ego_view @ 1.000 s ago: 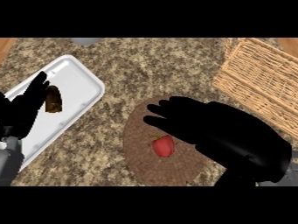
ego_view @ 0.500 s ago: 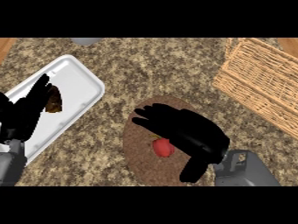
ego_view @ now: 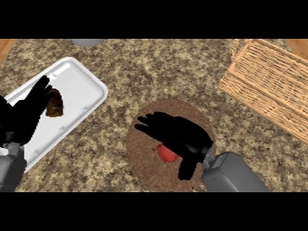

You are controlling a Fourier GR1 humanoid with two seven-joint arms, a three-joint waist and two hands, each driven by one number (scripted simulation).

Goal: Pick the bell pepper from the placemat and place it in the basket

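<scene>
head view: bell pepper (ego_view: 166, 154) seemingly under right hand (ego_view: 180, 137).

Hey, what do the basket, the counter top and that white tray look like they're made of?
The basket looks like woven wicker: tan strands in a crossed weave, matte. The counter top looks like polished granite, going by its speckled brown, grey and black grain, though it may be a laminate. The white tray looks like smooth plastic or glazed ceramic: plain white, with a rounded raised rim.

Two matte black hands, left hand (ego_view: 19, 118) and right hand (ego_view: 177, 136), on smooth grey, rounded forearms.
</scene>
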